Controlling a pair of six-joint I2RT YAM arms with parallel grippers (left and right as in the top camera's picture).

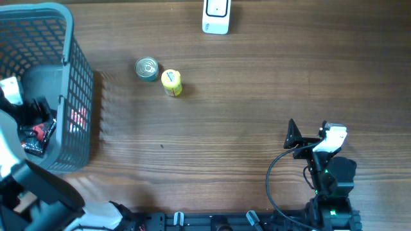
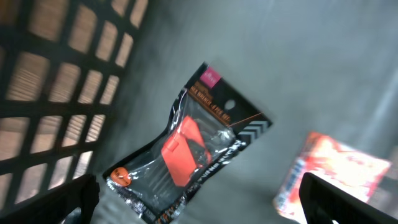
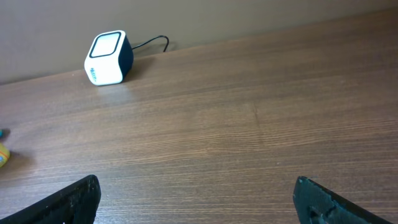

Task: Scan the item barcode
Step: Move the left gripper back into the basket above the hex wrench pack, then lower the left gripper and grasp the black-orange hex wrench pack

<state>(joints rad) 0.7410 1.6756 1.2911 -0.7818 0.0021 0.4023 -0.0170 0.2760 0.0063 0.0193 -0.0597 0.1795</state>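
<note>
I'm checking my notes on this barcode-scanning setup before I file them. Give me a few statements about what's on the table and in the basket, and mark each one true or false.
1. The left tool is down inside the grey plastic mesh basket. True.
2. The left tool is shut on the black plastic packet with a red insert. False: its jaws stand open, with the packet lying on the basket floor below them.
3. The silver-topped tin and the small yellow container are in the basket. False: both are on the brown wooden table, outside the basket.
4. The right tool is open and empty. True.
</note>
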